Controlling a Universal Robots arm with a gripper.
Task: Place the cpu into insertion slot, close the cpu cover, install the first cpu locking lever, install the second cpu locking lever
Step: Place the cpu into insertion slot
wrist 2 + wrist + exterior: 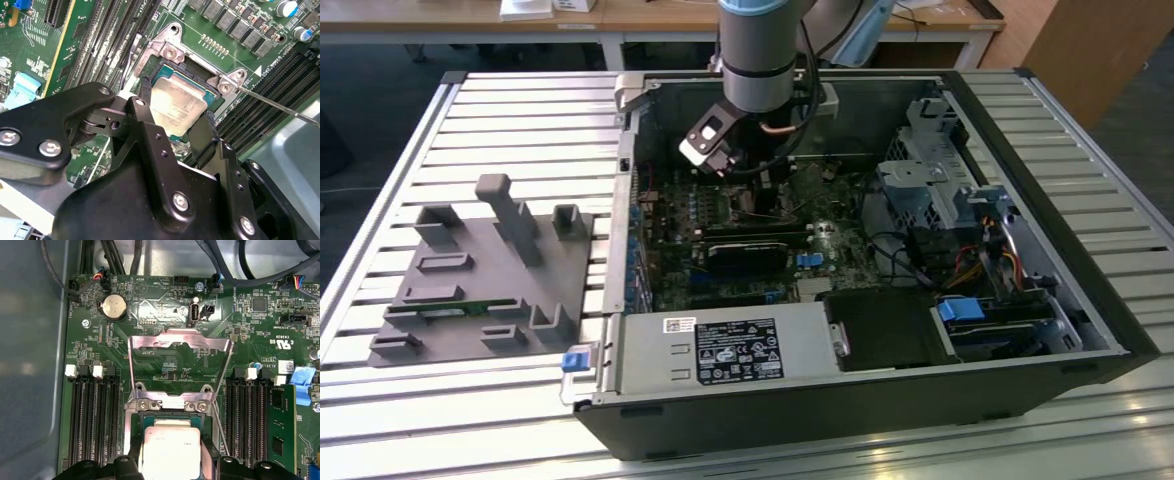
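Black gripper [176,107] fingers, set narrow, press against two opposite edges of the cpu [179,97] in the second wrist view. The chip lies level in the insertion slot [192,76], though whether it is fully seated cannot be told. By the look of it, the first step is at or near its end.

The cpu cover [165,338] stands raised on its hinge in the first wrist view, clear of the socket. A thin locking lever [280,106] juts free beside the socket. The cover and both levers appear not yet done.

In the exterior view, the arm reaches down into the open computer case [854,410] toward the 12 o'clock part of the motherboard [720,290]. Inside the case, the power supply [720,350] sits at 6 o'clock and the drive bays [987,320] at about 4 o'clock. On the slatted table [520,120], at 9 o'clock from the case, a grey fixture [454,265] holds a small green strip [480,308] in one recess.
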